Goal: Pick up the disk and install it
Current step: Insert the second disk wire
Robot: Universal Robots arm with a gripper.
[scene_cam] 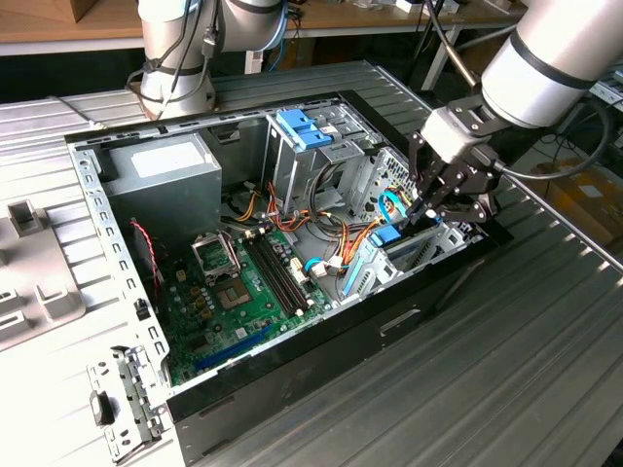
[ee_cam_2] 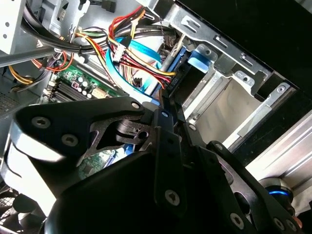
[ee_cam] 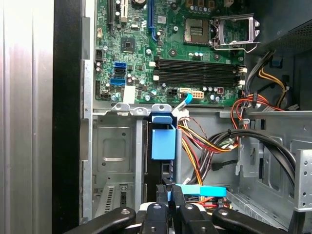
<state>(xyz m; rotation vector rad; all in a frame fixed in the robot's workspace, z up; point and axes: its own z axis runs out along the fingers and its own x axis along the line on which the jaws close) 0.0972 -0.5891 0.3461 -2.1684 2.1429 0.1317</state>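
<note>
The disk (ee_cam: 163,141) stands edge-on in the metal drive bay at the front corner of the open computer case (scene_cam: 292,360), on the exterior view's right. Its blue end tab (ee_cam_2: 201,57) faces the motherboard. In the exterior view the disk (scene_cam: 387,236) is a blue patch at the top of the bay. My gripper (scene_cam: 426,211) reaches down into that bay. In both wrist views its black fingers are drawn together, gripper (ee_cam: 170,192) and gripper (ee_cam_2: 163,105) sitting right at the disk's near end. A sliver of blue shows at the tips.
Bundled red, yellow and orange cables (ee_cam: 214,146) and a flat blue cable (ee_cam: 204,191) crowd the bay beside the fingers. The motherboard (scene_cam: 243,282) and power supply (scene_cam: 161,170) lie deeper in the case. Another blue carrier (scene_cam: 302,126) tops the upper cage. A second arm's base (scene_cam: 175,58) stands behind.
</note>
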